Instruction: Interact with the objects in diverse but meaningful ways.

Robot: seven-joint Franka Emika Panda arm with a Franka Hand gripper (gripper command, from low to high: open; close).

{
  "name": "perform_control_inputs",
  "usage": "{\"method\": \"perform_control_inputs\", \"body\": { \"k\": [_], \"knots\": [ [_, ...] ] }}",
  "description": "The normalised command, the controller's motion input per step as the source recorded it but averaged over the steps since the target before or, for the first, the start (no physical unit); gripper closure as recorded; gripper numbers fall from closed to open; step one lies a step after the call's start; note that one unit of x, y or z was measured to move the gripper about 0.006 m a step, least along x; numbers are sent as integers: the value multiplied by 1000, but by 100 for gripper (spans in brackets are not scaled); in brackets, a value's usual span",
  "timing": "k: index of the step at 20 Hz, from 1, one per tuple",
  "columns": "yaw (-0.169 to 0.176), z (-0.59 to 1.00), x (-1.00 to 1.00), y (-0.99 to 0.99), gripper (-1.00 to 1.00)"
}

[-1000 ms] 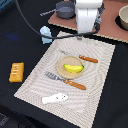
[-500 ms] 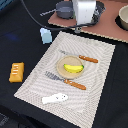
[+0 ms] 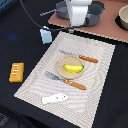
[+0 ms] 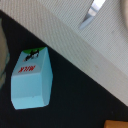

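Six toy pieces sit on or around the woven beige placemat (image 3: 102,92), and none has moved over the last second. Only the arm has shifted, a little toward the exterior view's left. I judge that the grey pot is the next thing to be handled and that no interaction has begun.

At the placemat's near edge lies the white fish (image 3: 55,98), flat, smooth and rounded. Off the mat toward the exterior view's left, well apart from it, is the orange ridged block (image 3: 16,71), a loaf-like rectangle. On the mat's middle an orange-handled fork (image 3: 65,80) lies just beside a round tan plate (image 3: 61,64) that carries the yellow banana (image 3: 74,68), curved and glossy. Past the plate lies a matching knife (image 3: 80,56).

Just beyond the placemat's far corner stands the pale blue milk carton (image 3: 45,35), a boxy carton with a folded top. The wrist view shows its printed "MILK" face (image 4: 31,80) against dark cloth.

Farther off, the grey pot (image 3: 97,12) rests on a brown board (image 3: 107,31). The gripper (image 3: 78,22) hangs in front of it. Its fingers appear in neither view, so I cannot tell how wide it stands.
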Motion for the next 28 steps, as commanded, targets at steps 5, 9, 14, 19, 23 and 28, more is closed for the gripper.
{"method": "perform_control_inputs", "body": {
  "k": [5,9,14,19,23,28],
  "knots": [
    [0,-81,-916,130,-100],
    [0,0,-899,74,-100],
    [0,-3,-882,7,-100],
    [0,-111,-842,0,-100],
    [0,-237,-802,-16,-100],
    [0,-237,-635,-143,-100]
  ]
}}
